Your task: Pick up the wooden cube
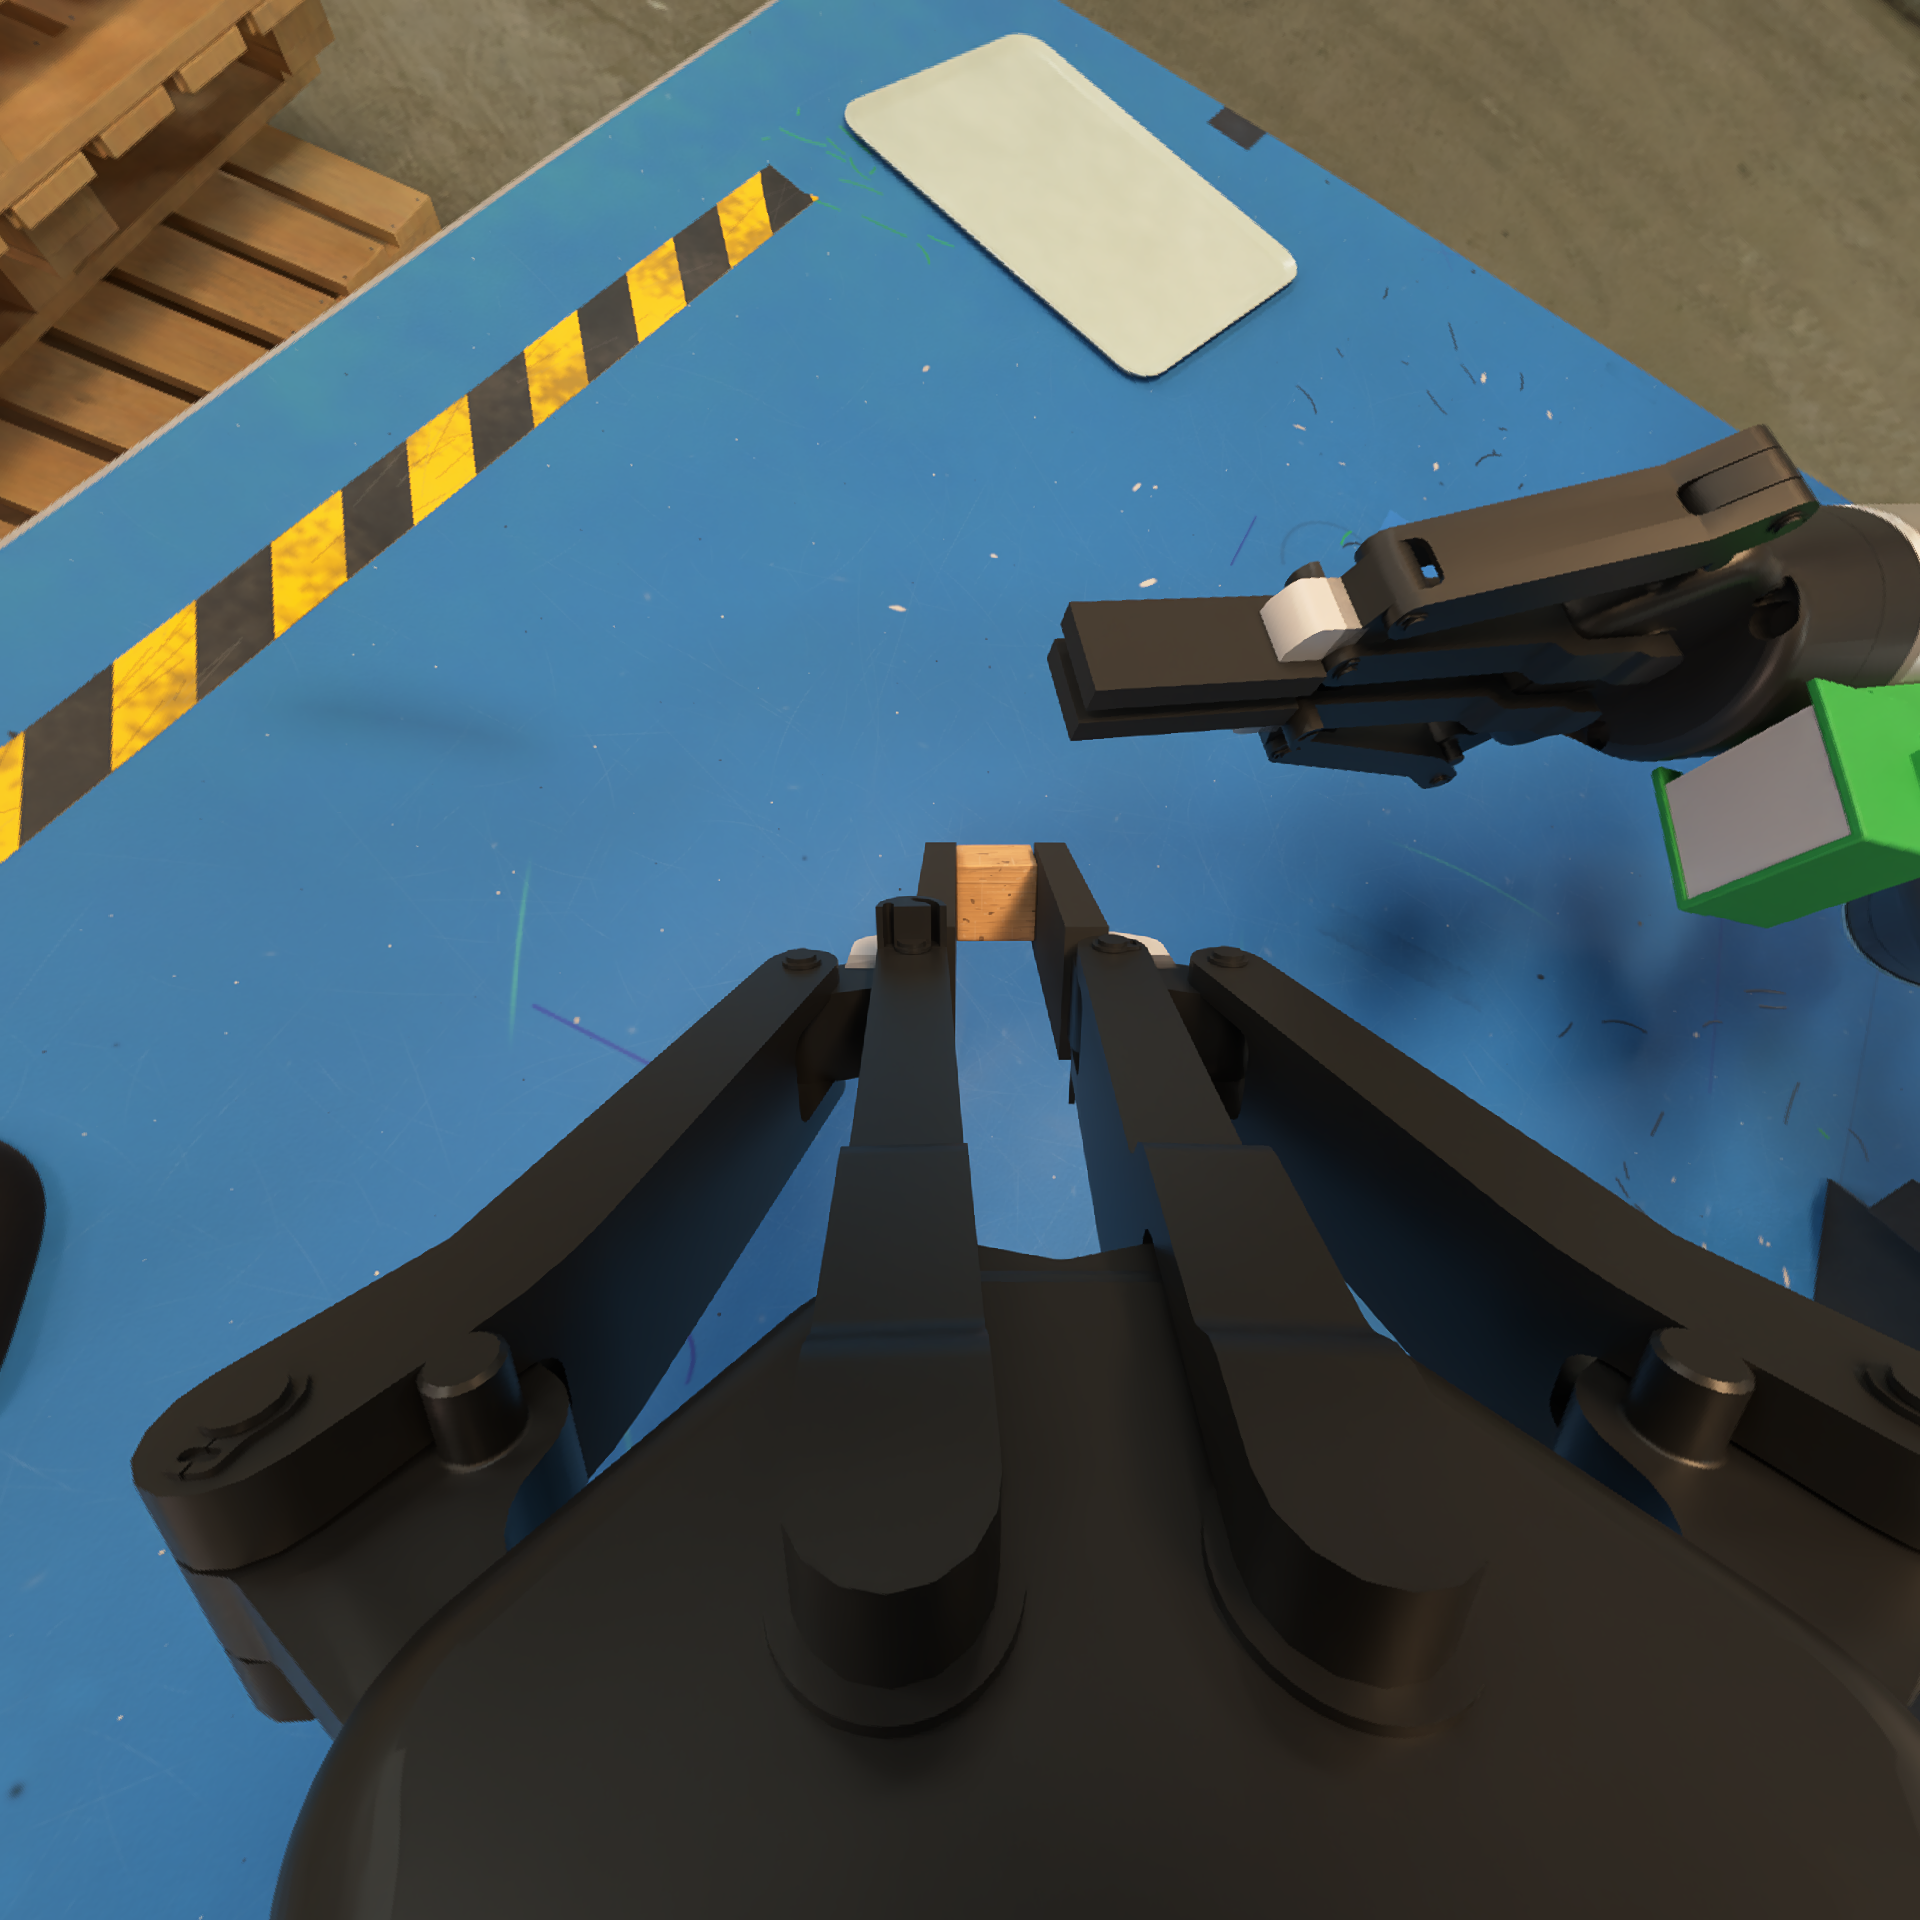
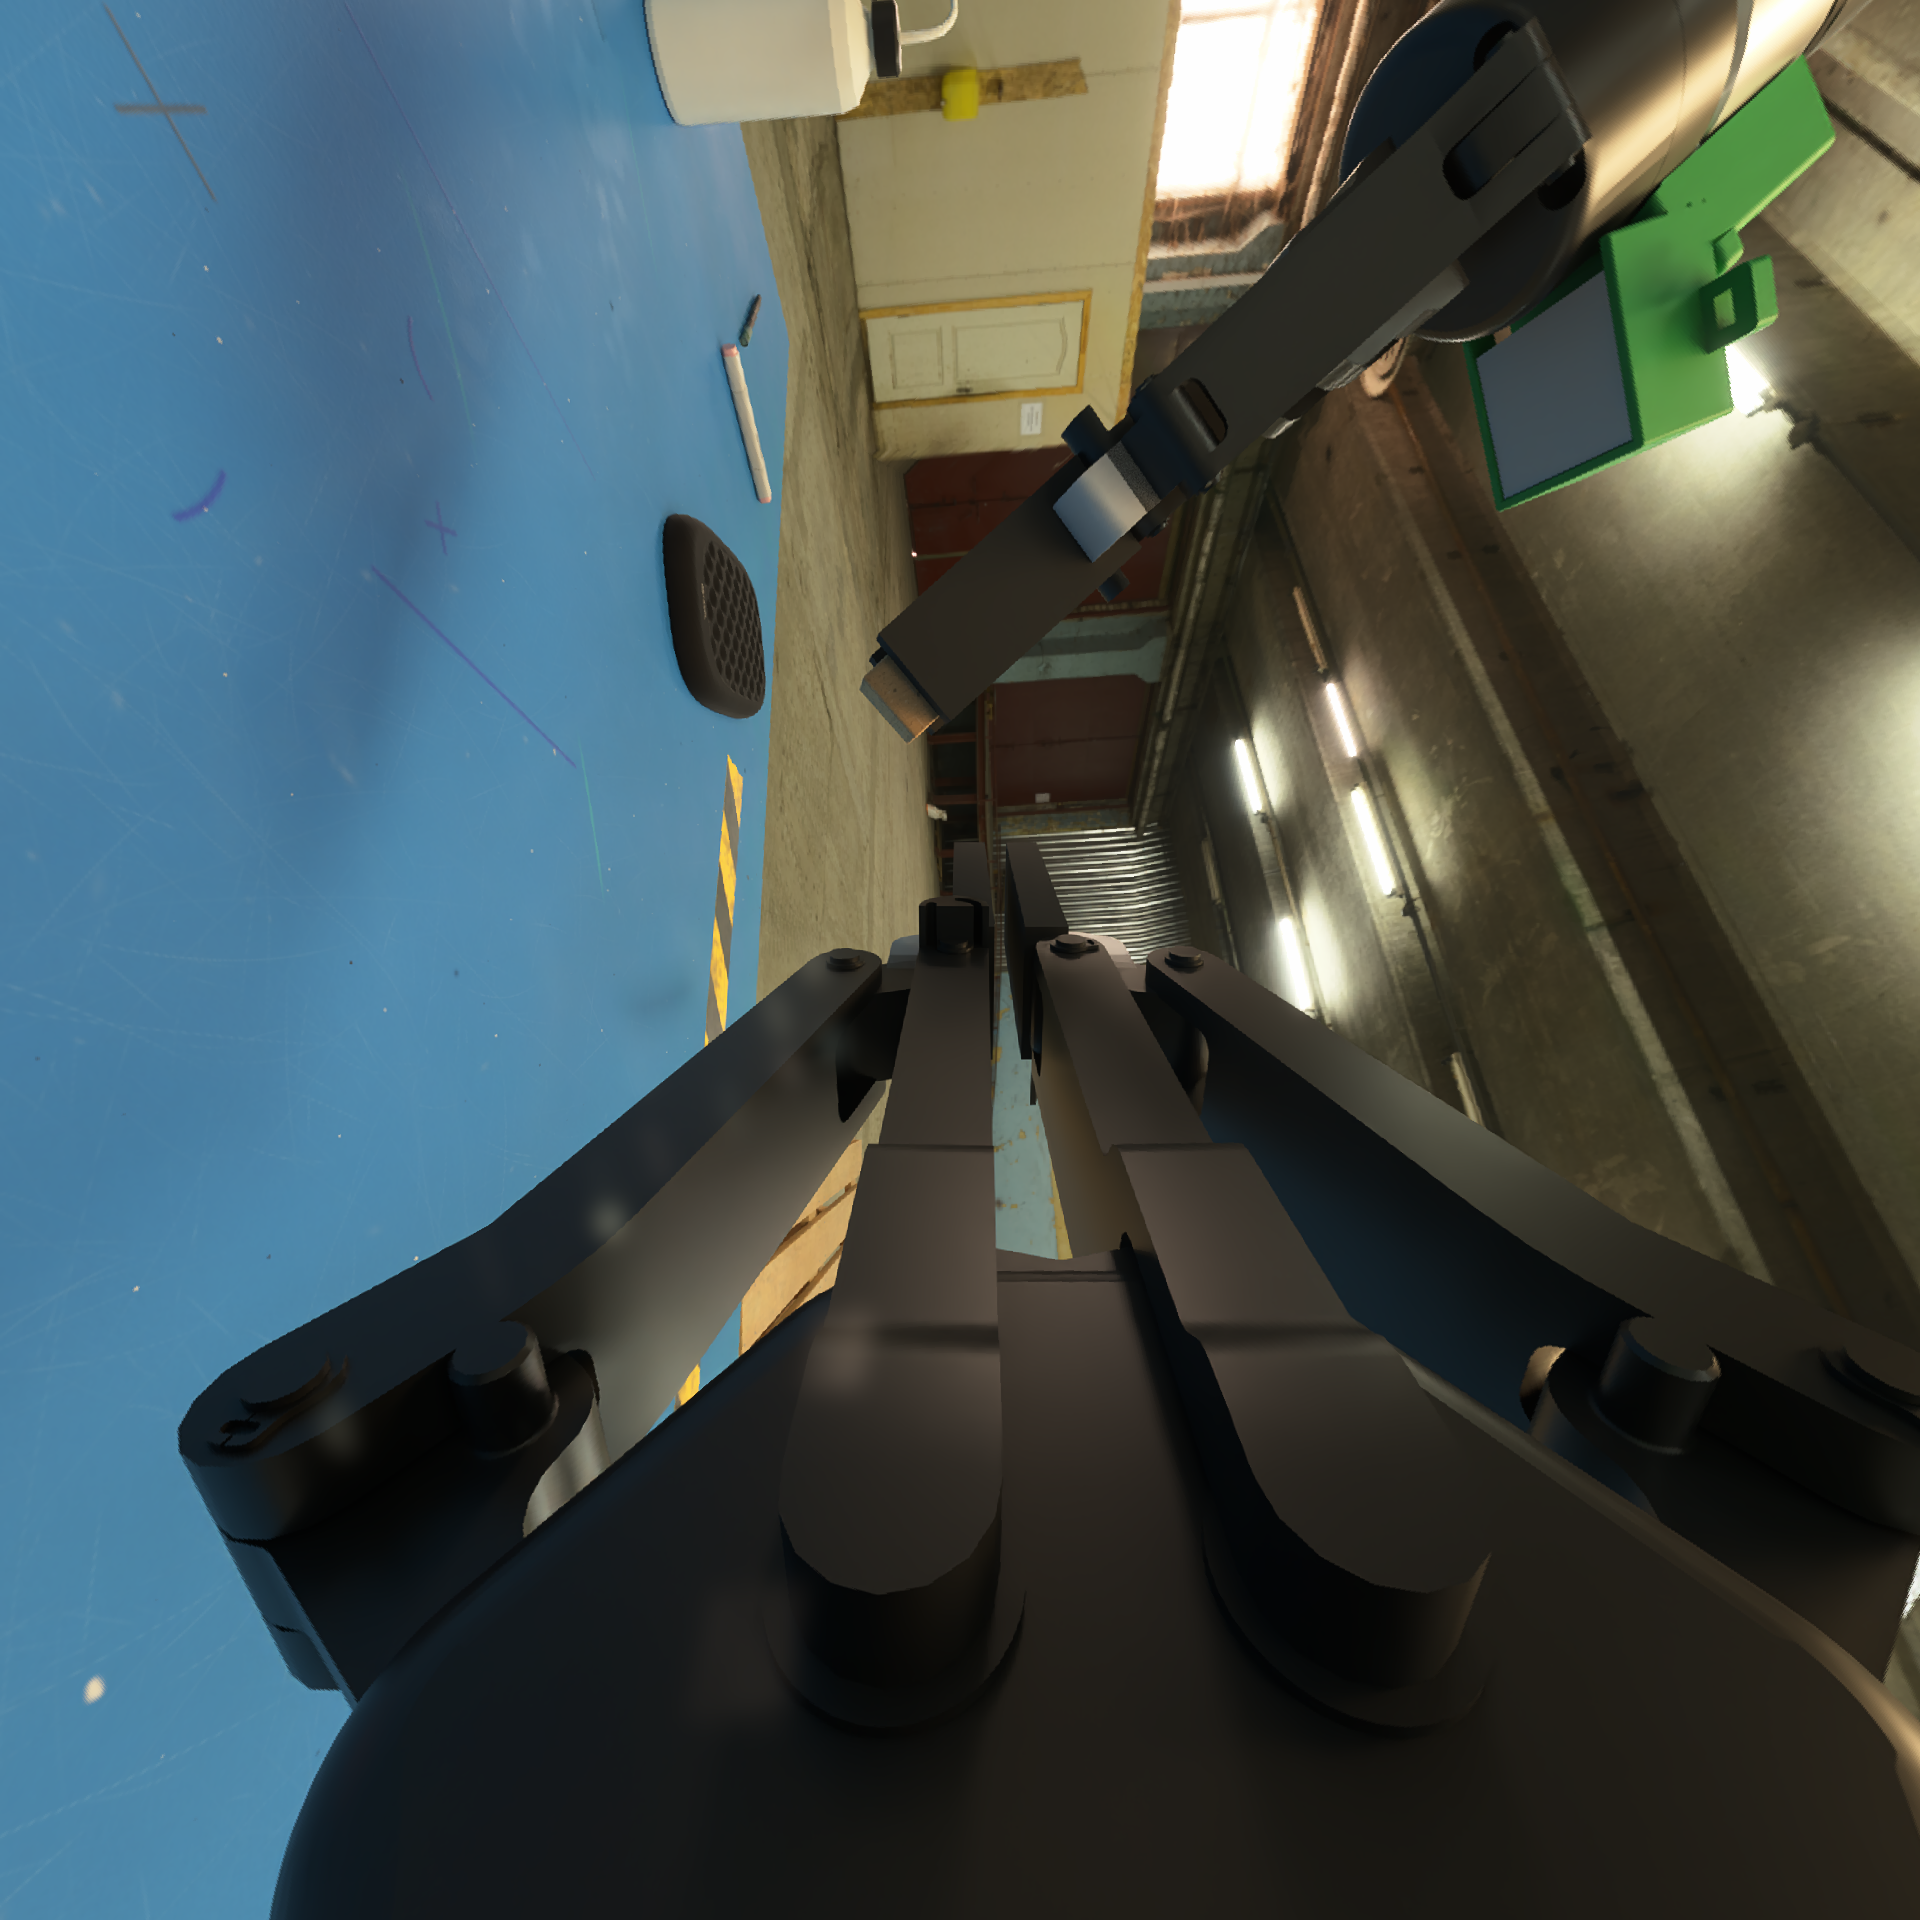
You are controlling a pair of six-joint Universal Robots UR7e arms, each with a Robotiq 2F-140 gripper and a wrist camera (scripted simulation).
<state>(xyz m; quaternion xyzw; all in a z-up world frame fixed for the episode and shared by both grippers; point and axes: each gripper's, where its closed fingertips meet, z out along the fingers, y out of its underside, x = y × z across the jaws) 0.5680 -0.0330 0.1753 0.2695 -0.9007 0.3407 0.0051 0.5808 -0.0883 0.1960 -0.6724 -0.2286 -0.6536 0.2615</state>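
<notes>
Jaws of the left gripper are pinching the wooden cube squarely between their pads, holding it clear above the blue table. To its right, the right gripper is hovering empty with jaws nearly closed, pointing sideways, leaving any further lift to the left arm.

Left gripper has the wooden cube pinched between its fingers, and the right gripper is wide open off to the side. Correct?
Not quite. The left gripper does pinch the wooden cube, but the right gripper, off to the side, is shut with nothing between its fingers, as the left wrist view shows.
</notes>
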